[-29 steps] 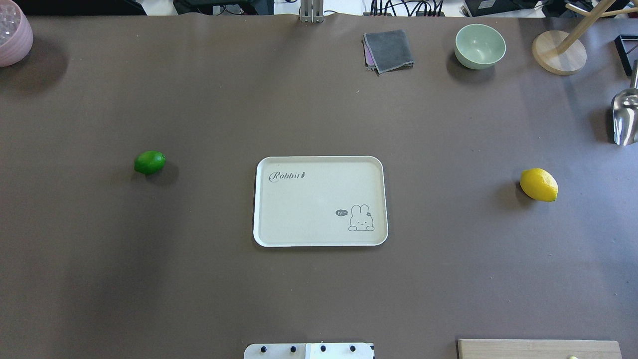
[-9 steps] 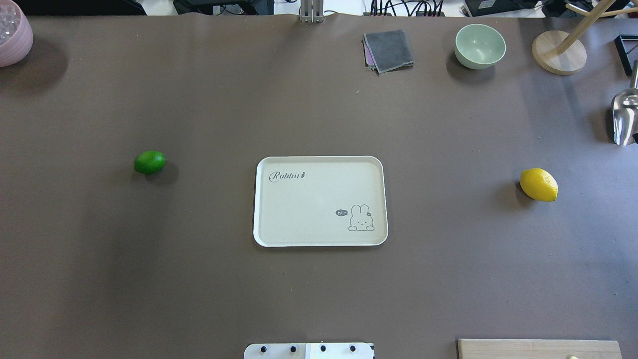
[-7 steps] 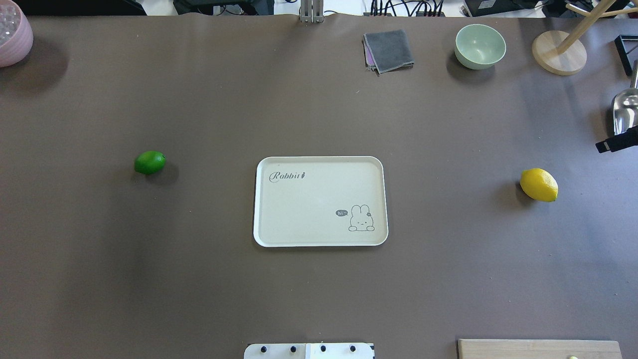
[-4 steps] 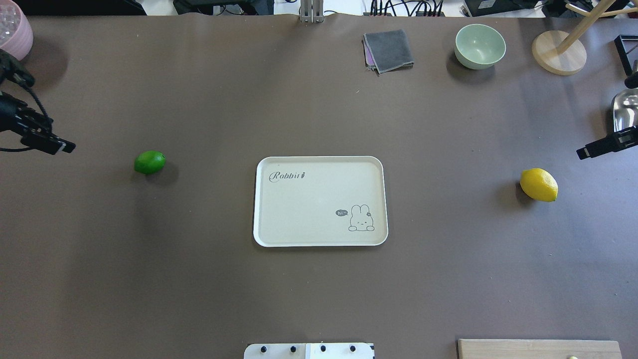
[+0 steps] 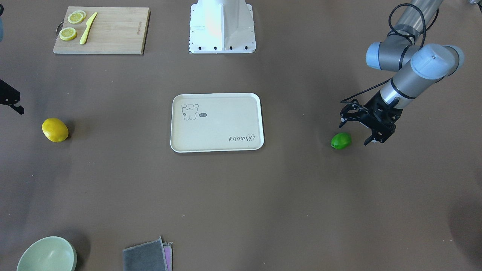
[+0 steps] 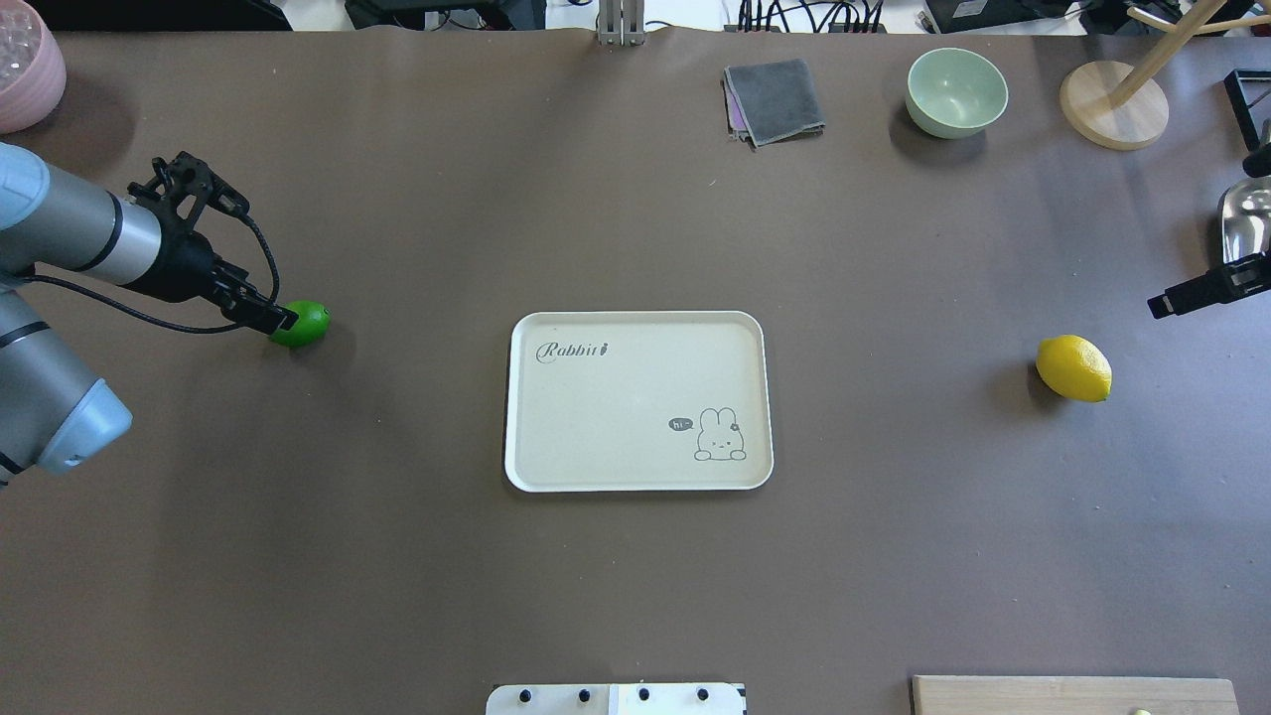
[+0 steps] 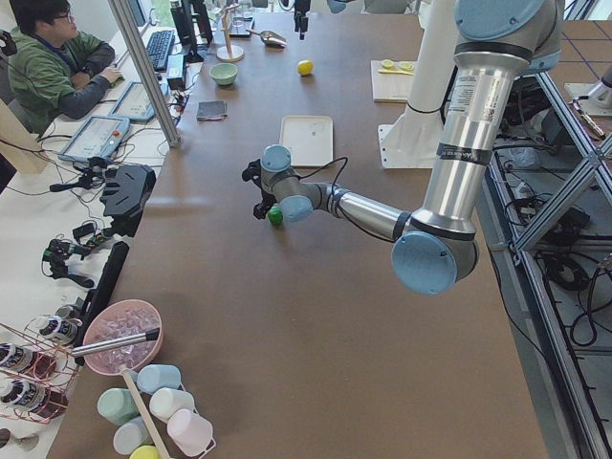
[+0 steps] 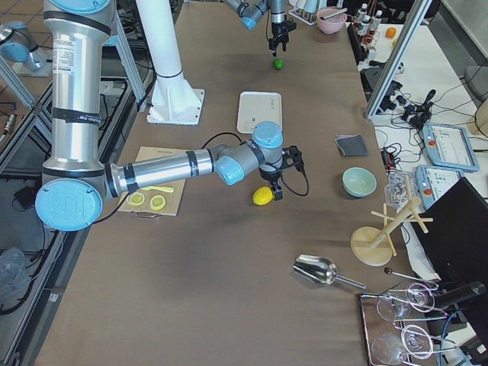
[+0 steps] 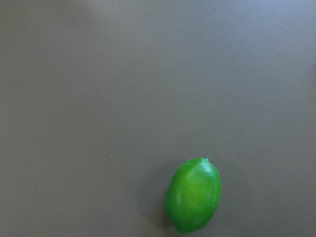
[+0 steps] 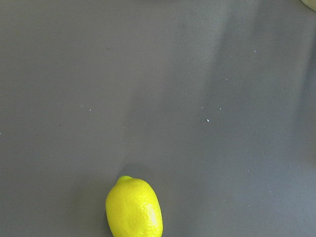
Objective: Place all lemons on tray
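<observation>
Left claw (image 5: 356, 131) has swung in beside the green lemon (image 5: 341, 140), jaws apart. It looks firm and slippery; grip across its narrow middle.

A brown table (image 6: 635, 199) carries a cream tray (image 6: 616, 397) at its middle. Well apart from the tray on the robot's left lies 1 green lemon (image 6: 306, 323); well apart on the robot's right lies 1 yellow lemon (image 6: 1073, 368). Beyond the tray, on the far edge from the robot, sit a folded grey cloth (image 6: 775, 99), a pale green bowl (image 6: 955, 91) and a round wooden stand base (image 6: 1112, 104), with a metal scoop (image 6: 1246, 233) out past the yellow lemon. A pink bowl (image 6: 25, 74) stands in the far corner past the green lemon. On the robot's side of the tray are the white robot base (image 5: 222, 28) and, towards the robot's right, a wooden cutting board (image 5: 109, 32)
</observation>
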Robot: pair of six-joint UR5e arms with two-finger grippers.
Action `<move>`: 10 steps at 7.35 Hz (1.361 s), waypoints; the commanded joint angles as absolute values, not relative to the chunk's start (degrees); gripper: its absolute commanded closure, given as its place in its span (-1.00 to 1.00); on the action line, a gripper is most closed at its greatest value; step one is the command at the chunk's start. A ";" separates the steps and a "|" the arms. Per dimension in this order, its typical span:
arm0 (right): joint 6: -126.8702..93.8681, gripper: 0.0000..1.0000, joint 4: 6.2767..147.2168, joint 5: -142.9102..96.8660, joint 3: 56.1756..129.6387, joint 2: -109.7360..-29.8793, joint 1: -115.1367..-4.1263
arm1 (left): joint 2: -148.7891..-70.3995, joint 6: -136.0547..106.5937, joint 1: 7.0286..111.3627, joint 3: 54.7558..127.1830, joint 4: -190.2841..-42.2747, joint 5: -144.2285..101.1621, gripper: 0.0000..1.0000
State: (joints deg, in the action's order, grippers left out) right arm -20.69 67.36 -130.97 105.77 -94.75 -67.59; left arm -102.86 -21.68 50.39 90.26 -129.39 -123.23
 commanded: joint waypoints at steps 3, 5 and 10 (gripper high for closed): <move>-20.65 -1.00 67.33 -130.96 105.73 -94.75 -67.59 | -105.21 -21.97 48.69 83.76 -135.35 -122.87 -0.95; -20.65 -1.00 67.32 -130.96 105.73 -94.75 -67.59 | -105.03 -22.06 48.25 84.28 -135.53 -122.87 -0.31; -20.74 -1.00 67.41 -130.87 105.82 -94.66 -67.59 | -105.90 -42.65 47.03 89.09 -141.06 -120.32 1.00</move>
State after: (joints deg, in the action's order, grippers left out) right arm -20.70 67.41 -130.94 105.82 -94.67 -67.59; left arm -105.42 -34.70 47.71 86.27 -140.07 -120.68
